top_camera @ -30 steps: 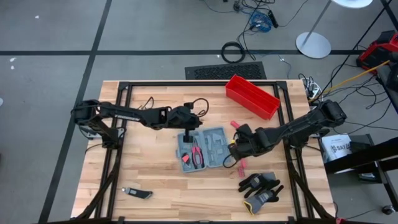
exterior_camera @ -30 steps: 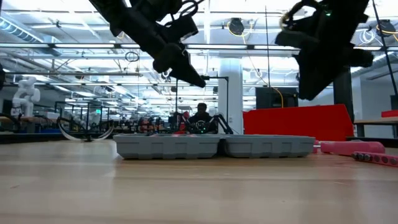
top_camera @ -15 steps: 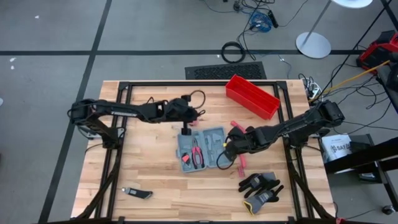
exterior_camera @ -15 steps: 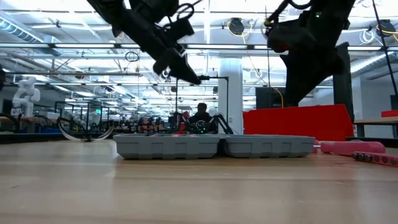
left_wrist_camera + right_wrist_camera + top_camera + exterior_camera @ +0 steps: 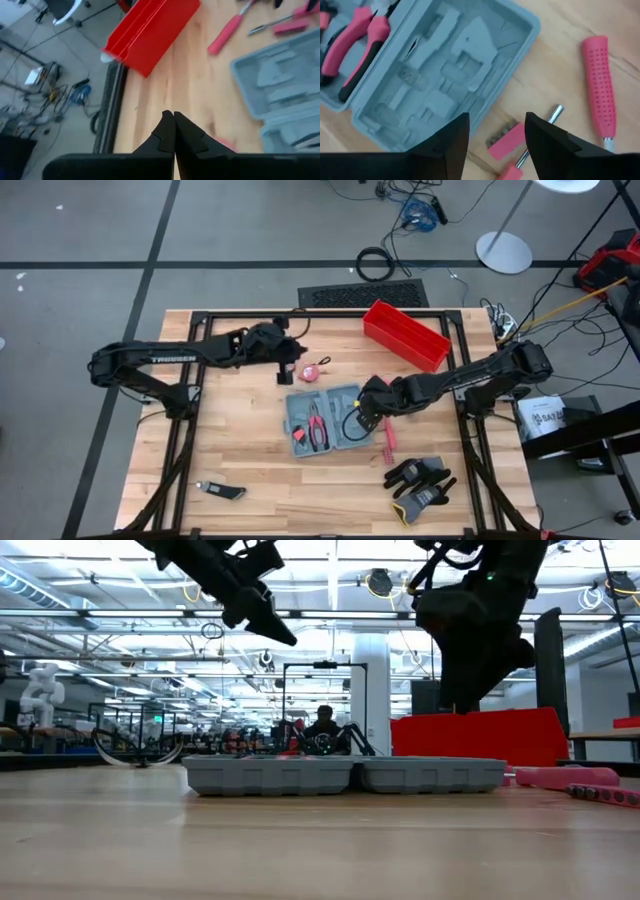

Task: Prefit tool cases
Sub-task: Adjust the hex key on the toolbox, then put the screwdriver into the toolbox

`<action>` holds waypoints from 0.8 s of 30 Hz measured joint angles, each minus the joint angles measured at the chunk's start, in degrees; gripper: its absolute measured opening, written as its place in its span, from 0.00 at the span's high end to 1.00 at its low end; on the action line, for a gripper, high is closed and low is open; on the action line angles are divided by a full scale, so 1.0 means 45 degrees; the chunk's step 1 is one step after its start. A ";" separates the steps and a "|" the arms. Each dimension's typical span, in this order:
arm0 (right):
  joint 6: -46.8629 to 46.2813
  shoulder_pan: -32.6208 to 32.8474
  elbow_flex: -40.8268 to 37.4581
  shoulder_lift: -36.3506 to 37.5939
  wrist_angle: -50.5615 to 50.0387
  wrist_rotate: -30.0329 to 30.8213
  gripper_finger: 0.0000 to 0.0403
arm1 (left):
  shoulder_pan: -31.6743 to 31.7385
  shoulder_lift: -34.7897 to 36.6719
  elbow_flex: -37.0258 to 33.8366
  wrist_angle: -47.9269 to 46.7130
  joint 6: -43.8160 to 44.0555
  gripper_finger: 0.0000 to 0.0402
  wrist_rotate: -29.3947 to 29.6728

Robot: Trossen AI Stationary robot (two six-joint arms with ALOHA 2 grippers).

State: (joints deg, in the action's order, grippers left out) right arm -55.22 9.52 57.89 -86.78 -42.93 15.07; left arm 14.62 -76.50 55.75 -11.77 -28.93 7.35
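The grey tool case [image 5: 325, 418] lies opened flat on the wooden table, both halves down, also seen as the case [image 5: 345, 775] in the low view. Pink-handled pliers [image 5: 317, 426] sit in its left half. My right gripper [image 5: 497, 135] hangs open above the near right edge of the case's right half [image 5: 445, 75], touching nothing. My left gripper [image 5: 174, 131] is shut and empty, raised off the table beyond the case's far left corner, shown as the gripper [image 5: 283, 372] from above.
A red bin [image 5: 405, 335] stands at the far right. A pink-handled screwdriver [image 5: 599, 85] and a pink bit piece [image 5: 506, 142] lie right of the case. Black gloves [image 5: 420, 480] lie near right, a small dark tool [image 5: 220, 491] near left, a small pink item [image 5: 318, 370] behind the case.
My left gripper has risen and drawn back from the case's far left corner toward the table's far left, staying shut. My right gripper has shifted toward the table's left, over the case's right half, and has turned at the wrist.
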 joint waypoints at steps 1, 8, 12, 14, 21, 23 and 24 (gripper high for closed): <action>0.0023 -0.0105 -0.0005 0.0000 0.0008 0.0000 0.55 | 0.0147 0.0060 0.0000 -0.0162 -0.0003 1.00 0.0025; 0.0726 -0.0881 0.0000 0.0000 -0.0012 0.0024 0.57 | 0.1210 0.0110 -0.0237 -0.0994 0.0013 1.00 -0.0009; 0.1146 -0.1220 0.0000 0.0000 -0.0026 0.0030 0.58 | 0.1731 0.0090 -0.0625 -0.0987 0.0011 1.00 -0.1375; 0.1321 -0.1366 -0.0002 0.0000 -0.0024 0.0024 0.58 | 0.1876 0.0090 -0.0753 -0.0921 0.0019 1.00 -0.2078; 0.1794 -0.1803 0.0000 0.0000 0.0109 0.0038 0.58 | 0.2082 0.0090 -0.1375 -0.0798 0.0015 1.00 -0.2436; 0.1860 -0.1913 0.0000 0.0000 0.0208 0.0038 0.58 | 0.2106 0.0090 -0.1512 -0.0834 0.0019 1.00 -0.2436; 0.1824 -0.1964 -0.0001 0.0000 0.0201 0.0028 0.58 | 0.2106 0.0090 -0.1539 -0.0861 0.0024 1.00 -0.2436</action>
State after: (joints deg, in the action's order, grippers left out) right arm -47.01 0.69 57.88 -86.78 -42.03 15.20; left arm 24.10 -76.09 48.82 -15.64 -28.82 -3.62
